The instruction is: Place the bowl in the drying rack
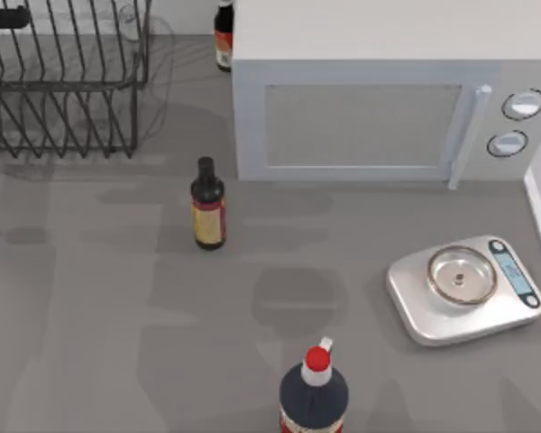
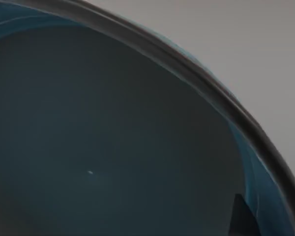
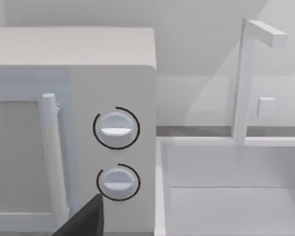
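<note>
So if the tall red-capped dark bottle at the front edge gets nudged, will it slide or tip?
Probably tip. The red-capped dark bottle stands upright, tall for its base, with a narrow neck, so a push near the cap would likely topple it. Being round, it could then roll across the flat grey table. A low push would more likely slide it.

Left arm (image 1: 2, 18): a short dark part reaches in at the far left corner of the top view, lying roughly level and pointing toward the right. Left gripper (image 2: 242, 216): a dark sliver shows in the left wrist view; whether it is clamped is not readable. Right gripper (image 3: 83, 221): a dark tip shows in the right wrist view; the wrist looks out about level, not down. Its opening is not readable.
</note>
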